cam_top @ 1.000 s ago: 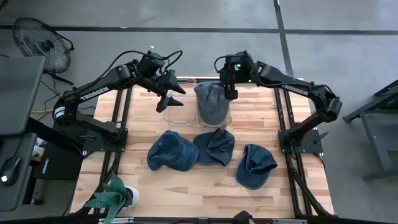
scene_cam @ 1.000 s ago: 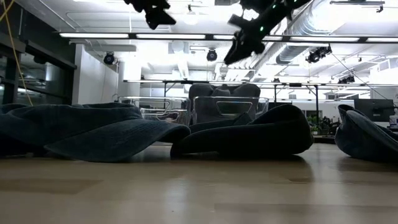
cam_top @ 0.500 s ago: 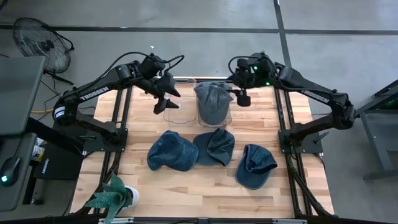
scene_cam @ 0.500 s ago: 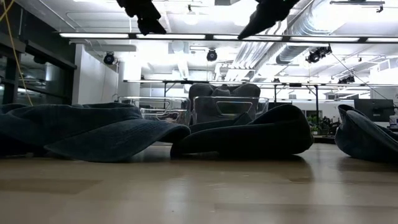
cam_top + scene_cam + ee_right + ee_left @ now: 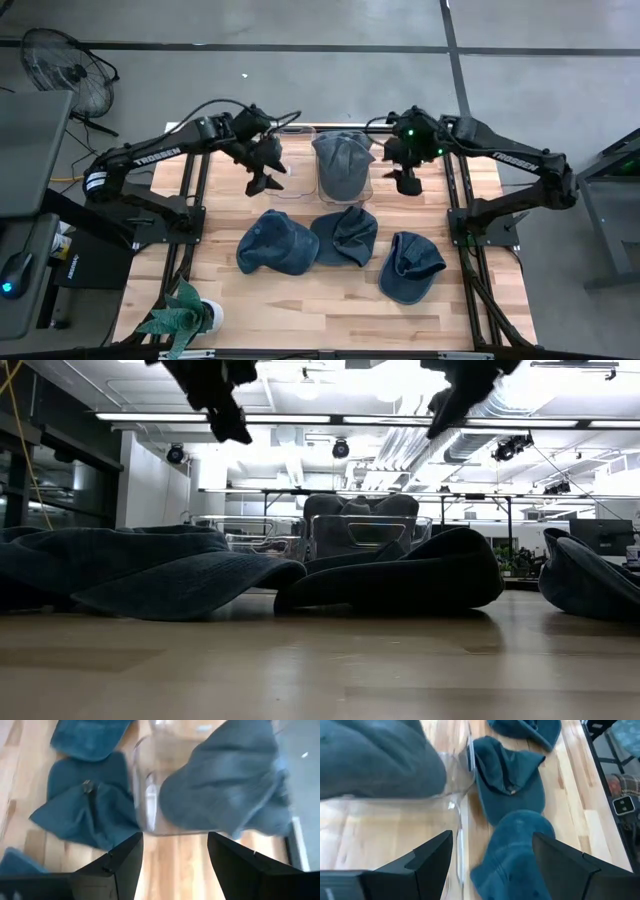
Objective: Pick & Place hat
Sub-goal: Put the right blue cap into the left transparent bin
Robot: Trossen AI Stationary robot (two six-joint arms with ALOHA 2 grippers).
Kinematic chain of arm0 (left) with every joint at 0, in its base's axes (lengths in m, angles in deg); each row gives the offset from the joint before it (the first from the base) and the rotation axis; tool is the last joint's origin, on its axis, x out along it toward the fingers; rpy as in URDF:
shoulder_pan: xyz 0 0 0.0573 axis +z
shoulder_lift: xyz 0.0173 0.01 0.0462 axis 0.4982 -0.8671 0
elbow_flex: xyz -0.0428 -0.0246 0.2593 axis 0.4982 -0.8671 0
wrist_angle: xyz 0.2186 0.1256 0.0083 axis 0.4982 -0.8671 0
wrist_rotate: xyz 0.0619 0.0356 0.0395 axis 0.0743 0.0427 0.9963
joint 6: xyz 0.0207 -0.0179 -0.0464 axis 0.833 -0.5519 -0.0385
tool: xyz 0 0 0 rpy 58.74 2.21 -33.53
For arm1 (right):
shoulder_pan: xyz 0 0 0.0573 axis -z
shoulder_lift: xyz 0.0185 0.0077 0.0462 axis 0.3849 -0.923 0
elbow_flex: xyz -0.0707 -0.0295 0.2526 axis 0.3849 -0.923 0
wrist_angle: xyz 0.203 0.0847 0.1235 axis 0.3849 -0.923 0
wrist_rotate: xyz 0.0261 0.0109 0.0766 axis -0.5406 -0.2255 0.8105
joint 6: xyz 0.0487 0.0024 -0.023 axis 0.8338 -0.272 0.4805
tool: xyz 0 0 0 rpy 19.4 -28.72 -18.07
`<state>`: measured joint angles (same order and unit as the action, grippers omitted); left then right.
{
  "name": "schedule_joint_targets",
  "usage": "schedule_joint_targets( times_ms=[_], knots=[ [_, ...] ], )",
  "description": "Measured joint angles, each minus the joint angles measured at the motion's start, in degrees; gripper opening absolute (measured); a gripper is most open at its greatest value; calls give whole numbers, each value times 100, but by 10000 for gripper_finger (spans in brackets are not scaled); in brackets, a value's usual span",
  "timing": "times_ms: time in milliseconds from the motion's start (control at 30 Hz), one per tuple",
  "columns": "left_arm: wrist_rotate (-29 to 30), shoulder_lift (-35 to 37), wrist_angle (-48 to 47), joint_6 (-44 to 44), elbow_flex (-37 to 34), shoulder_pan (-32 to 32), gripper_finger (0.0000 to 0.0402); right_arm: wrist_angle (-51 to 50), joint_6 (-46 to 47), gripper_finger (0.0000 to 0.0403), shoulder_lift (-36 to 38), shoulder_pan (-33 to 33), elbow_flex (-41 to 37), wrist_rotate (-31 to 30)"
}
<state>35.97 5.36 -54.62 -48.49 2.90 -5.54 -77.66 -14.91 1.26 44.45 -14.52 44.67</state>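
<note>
Four dark blue hats are in view. One hat [image 5: 343,165] sits in a clear bin [image 5: 366,190] at the far middle of the table and bulges over its rim. The left hat [image 5: 278,243], middle hat [image 5: 345,234] and right hat [image 5: 412,266] lie flat on the wood nearer me. My left gripper [image 5: 262,180] hangs open above the empty clear bin [image 5: 285,178], left of the filled one. It is high in the low view [image 5: 225,415]. My right gripper [image 5: 408,183] hangs open in the air just right of the filled bin and also shows in the low view [image 5: 450,400]. In the wrist views, both the left gripper [image 5: 492,865] and the right gripper [image 5: 175,865] hold nothing.
A potted plant [image 5: 185,315] stands at the table's near left corner. Bare wood lies along the near edge [image 5: 330,315] and left of the hats [image 5: 215,215]. A floor fan [image 5: 65,65] stands off the table at far left.
My right gripper has swung from over the hat in the bin toward the table's right and near side, and now hangs beside the bin. My left gripper has moved a little toward the near edge and dropped lower. The hats have kept still.
</note>
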Motion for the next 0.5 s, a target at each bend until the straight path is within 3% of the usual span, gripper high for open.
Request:
schedule_joint_targets(
  times_ms=[367,500],
  knots=[
    [-29,122,844,-453,-958,-663,271,223,869,212,403,-512,-1782,140],
    [-16,101,1181,-612,-1232,-933,271,358,517,212,562,-762,-2391,263]
  ],
)
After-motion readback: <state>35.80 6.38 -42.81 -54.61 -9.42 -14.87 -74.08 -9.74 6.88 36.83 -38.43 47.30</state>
